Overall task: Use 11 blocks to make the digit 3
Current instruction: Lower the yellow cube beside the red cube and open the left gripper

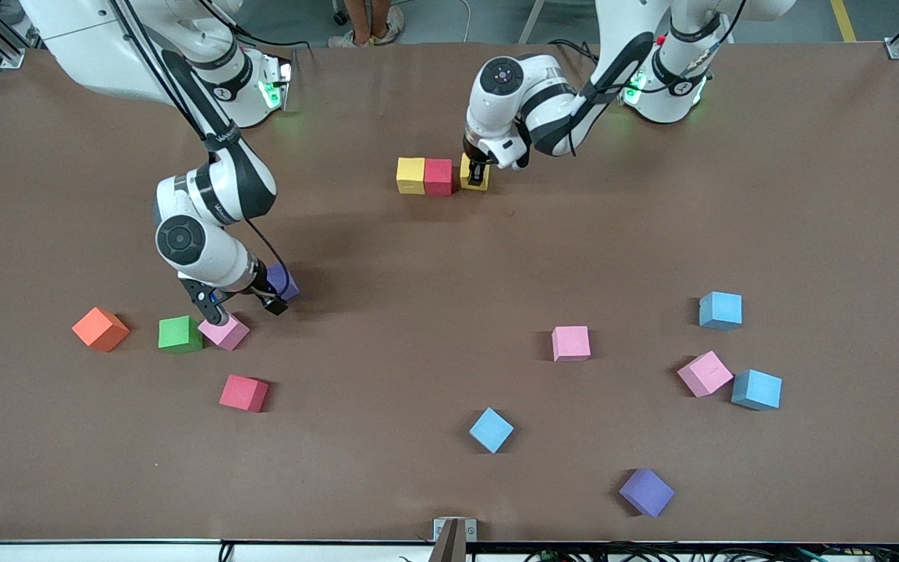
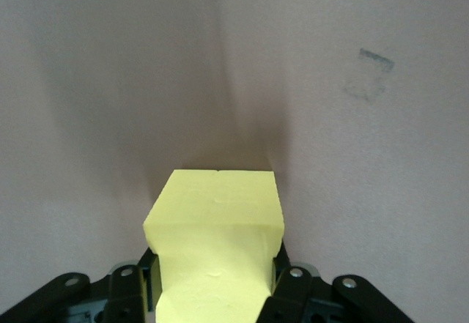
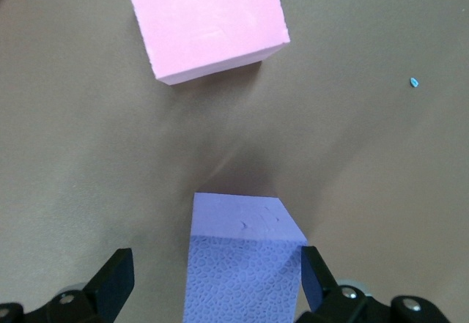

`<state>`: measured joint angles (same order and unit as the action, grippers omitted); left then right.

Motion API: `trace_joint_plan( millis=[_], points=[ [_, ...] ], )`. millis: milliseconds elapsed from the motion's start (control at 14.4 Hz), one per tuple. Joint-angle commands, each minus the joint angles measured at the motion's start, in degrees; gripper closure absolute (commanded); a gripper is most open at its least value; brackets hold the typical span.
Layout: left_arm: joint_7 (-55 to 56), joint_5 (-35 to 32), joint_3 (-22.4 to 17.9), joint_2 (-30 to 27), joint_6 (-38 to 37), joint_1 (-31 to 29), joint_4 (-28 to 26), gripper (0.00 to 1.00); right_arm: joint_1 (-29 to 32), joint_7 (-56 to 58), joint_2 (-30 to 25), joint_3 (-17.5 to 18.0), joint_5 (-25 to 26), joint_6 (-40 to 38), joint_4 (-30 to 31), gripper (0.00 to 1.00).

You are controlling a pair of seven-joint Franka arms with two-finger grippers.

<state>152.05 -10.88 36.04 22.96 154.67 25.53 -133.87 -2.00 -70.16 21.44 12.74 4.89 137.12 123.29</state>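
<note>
The left gripper (image 1: 478, 173) is pinched on a yellow cube (image 1: 474, 175), its fingers (image 2: 289, 283) pressed into the cube's two sides; in the left wrist view the cube (image 2: 218, 228) bulges out between them. This held cube sits at the table (image 1: 808, 195), just beside a red cube (image 1: 438, 176), on that cube's side toward the left arm's end. A second yellow cube (image 1: 410, 175) touches the red cube on its other side, so the three make a short row, with the red cube in the middle.

The right gripper (image 1: 243, 306) hangs spread wide, low over a purple cube (image 1: 284, 281). In the right wrist view its fingers (image 3: 117, 283) stand apart on either side of that purple cube (image 3: 245, 257), clear of its faces, and a pink cube (image 3: 209, 23) lies a little way off.

Taking the red cube in the row as landmark, everything else lies nearer the front camera. Toward the right arm's end are the purple cube under the gripper, the pink cube (image 1: 224, 332), a green cube (image 1: 179, 333) just beside it, an orange cube (image 1: 101, 329) past the green one, and a second red cube (image 1: 244, 393). Toward the left arm's end are a pink cube (image 1: 571, 343), a blue cube (image 1: 491, 429), another blue cube (image 1: 720, 311), a tilted pink cube (image 1: 705, 373) nearly touching a third blue cube (image 1: 756, 389), and a second purple cube (image 1: 646, 492), closest to the camera.
</note>
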Motion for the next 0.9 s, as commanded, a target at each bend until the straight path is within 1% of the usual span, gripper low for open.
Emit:
trace_joint_plan(
  millis=[0,139,834],
  points=[
    [0.7,-1.2,-2.2,2.4,0.6,0.5,1.5,0.88,1.2,0.1,-2.3,0.6,1.1,1.0,2.8,0.00],
    [0.8,-1.2,-2.3,2.4,0.6,0.1,2.3,0.88,1.2,0.1,-3.3,0.7,0.8,1.5,4.0,0.00],
    [3.2,-1.2,-2.3,3.7,0.6,1.9,4.4,0.88,1.1,0.1,-2.7,0.6,0.6,2.3,5.0,0.00]
  ],
)
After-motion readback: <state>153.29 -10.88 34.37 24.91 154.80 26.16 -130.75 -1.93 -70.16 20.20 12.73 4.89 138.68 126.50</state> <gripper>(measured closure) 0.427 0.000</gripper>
